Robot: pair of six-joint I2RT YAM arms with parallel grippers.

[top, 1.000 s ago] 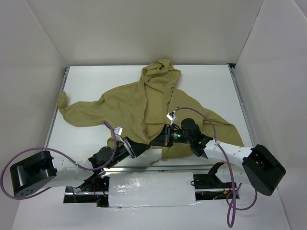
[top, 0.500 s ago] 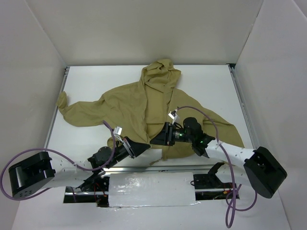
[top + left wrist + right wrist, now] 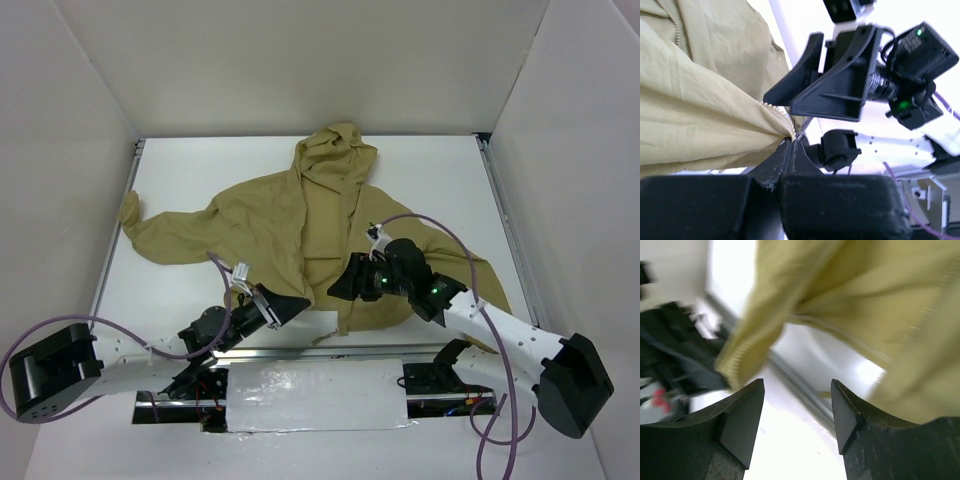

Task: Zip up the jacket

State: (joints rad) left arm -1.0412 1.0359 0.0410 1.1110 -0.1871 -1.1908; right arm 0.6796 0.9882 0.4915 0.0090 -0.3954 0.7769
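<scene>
One jacket (image 3: 290, 220) spread across the table (image 3: 440, 180). Two grippers at its near hem: left gripper (image 3: 791, 141) clamped on the zipper edge (image 3: 776, 111), right gripper (image 3: 797, 390) just beside, fingers parted.

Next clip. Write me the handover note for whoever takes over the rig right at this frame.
Left gripper: fingers shut on the jacket, at the near end of one zipper edge.
Right gripper: open and empty, just beside the left one near the hem.
Jacket: spread on the table, hood at the far side, sleeves out to both sides.
Done: one zipper edge is pinched.
Left: the front looks unzipped. Probably take the other edge, join the two at the bottom, then pull up towards the hood. I cannot see the slider.
</scene>
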